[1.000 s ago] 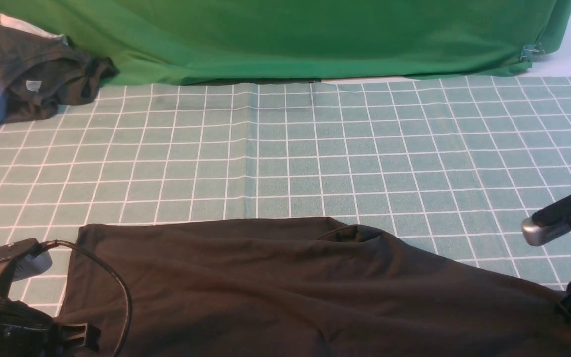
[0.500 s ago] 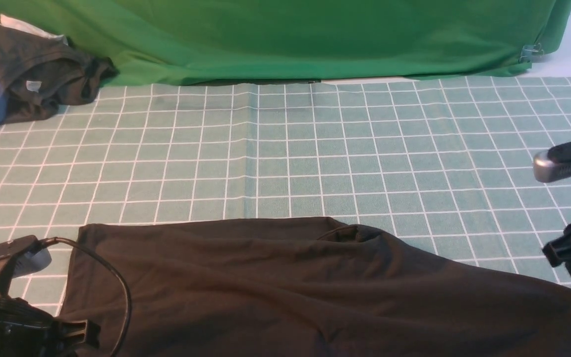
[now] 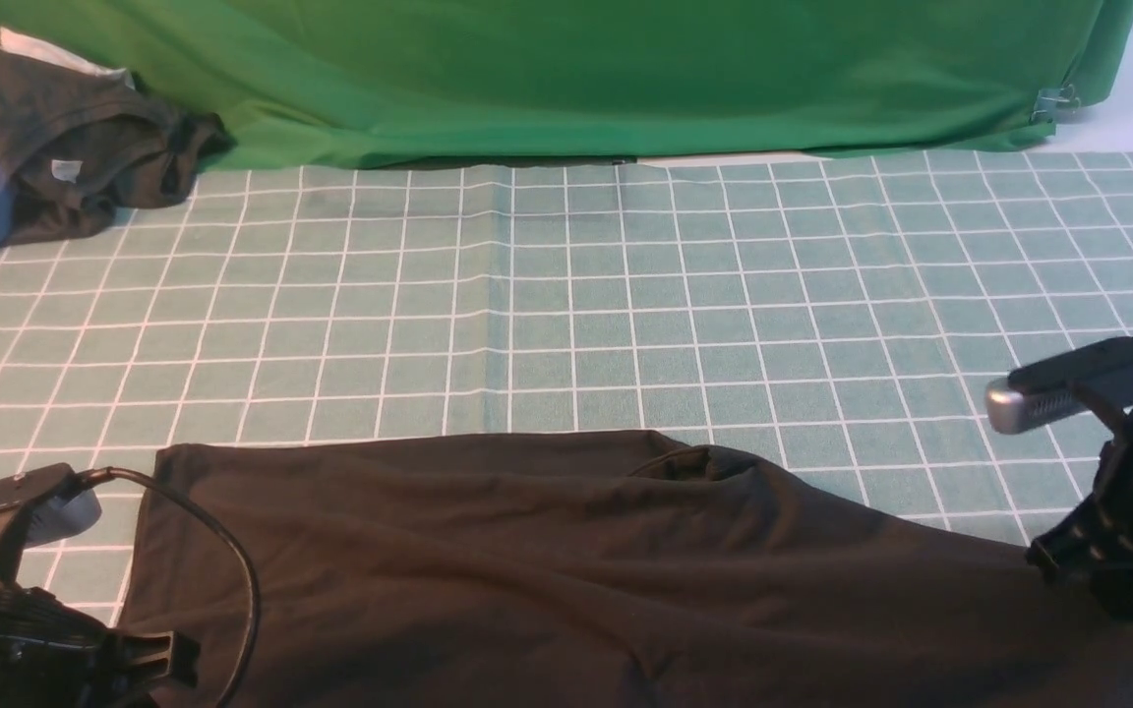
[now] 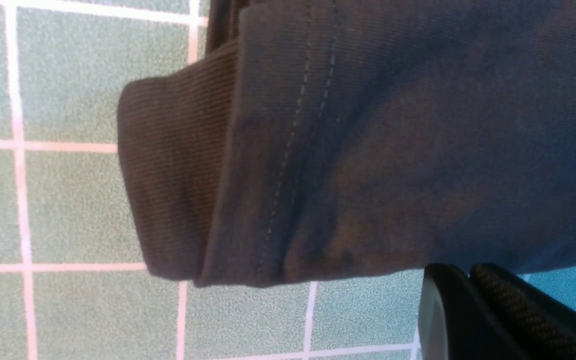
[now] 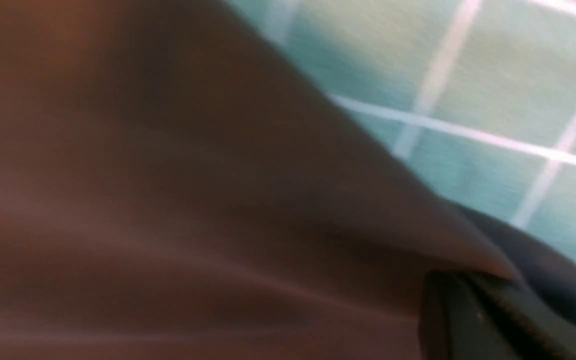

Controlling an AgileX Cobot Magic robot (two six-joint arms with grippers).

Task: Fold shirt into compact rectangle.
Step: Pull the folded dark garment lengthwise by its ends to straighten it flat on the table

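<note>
Left tool (image 4: 469, 274): closed, nothing visibly gripped, tips by the cloth's edge.
Right tool (image 5: 468, 282): closed, the edge seemingly pinched.
Shirt (image 3: 429, 560): spread on the near part of the surface (image 3: 566, 305), partly folded.
Fold in hand: both corners should be secured first, then lifted evenly and laid over slowly, with the cloth kept taut and creases smoothed.
</note>
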